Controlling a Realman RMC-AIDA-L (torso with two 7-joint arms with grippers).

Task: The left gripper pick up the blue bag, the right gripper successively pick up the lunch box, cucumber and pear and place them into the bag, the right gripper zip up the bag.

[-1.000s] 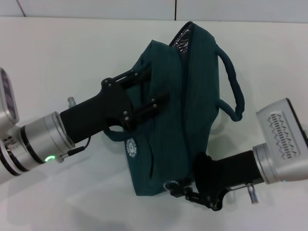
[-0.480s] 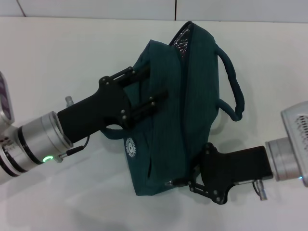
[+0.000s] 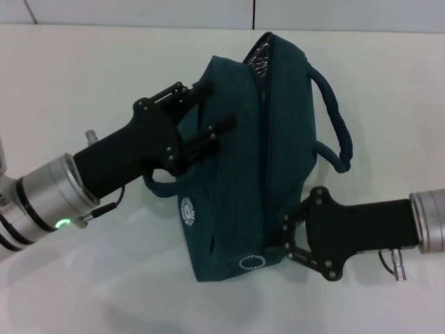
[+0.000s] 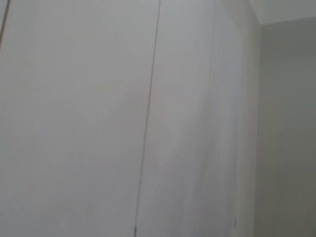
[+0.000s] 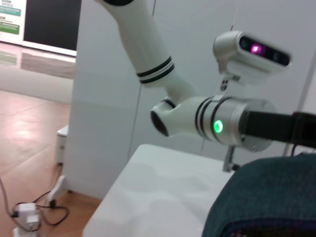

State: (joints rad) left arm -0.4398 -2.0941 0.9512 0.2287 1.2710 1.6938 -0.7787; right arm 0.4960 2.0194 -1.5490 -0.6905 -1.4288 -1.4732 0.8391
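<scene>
Teal fabric fills the middle of the white desk: the blue bag lies with its long axis running from the far edge toward the near edge, its zipper line along that same axis. The metal ring pull sits at the bag's near end. The far end of the zipper gapes a little, showing a silvery lining.

The right gripper reaches in from the desk's right side and lies just beside the ring pull, to its right. Its fingers press into the bag's near corner, nearly closed, but I cannot tell whether they grasp anything. Zipping would mean travel along the bag's long axis, away from the near edge.

The left gripper comes in from the left. Its two fingers are spread, held above the bag's left flank. A handle loop hangs below its body, but a firm grasp cannot be confirmed.

Lunch box, cucumber and pear are nowhere visible, presumably inside. The right wrist view shows only a corner of teal fabric and the left arm; the left wrist view shows only a blank wall
</scene>
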